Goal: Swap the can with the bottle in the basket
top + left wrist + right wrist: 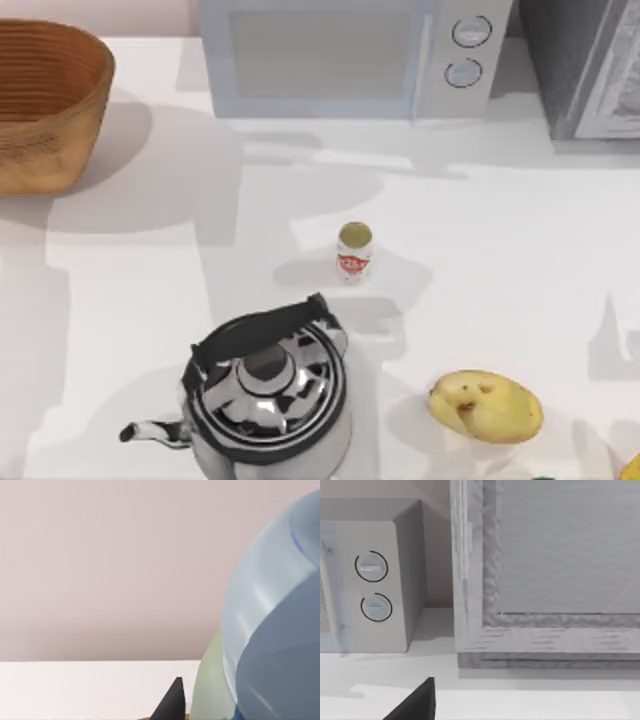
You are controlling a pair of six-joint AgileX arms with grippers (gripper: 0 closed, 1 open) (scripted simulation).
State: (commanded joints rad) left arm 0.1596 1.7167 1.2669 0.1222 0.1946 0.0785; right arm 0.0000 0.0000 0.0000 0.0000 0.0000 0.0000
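From above, you see the bottle [354, 252] upright on the worktop [500, 250], well apart from the basket [45, 100]. Left wrist: something bluish looms close — the can, held in the gripper. Right wrist: microwave [370, 580] ahead — collision risk.

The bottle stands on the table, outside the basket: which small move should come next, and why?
Probably lower the can in the left gripper into the basket. The bottle already stands upright in the table's middle, far from the basket at the far left.
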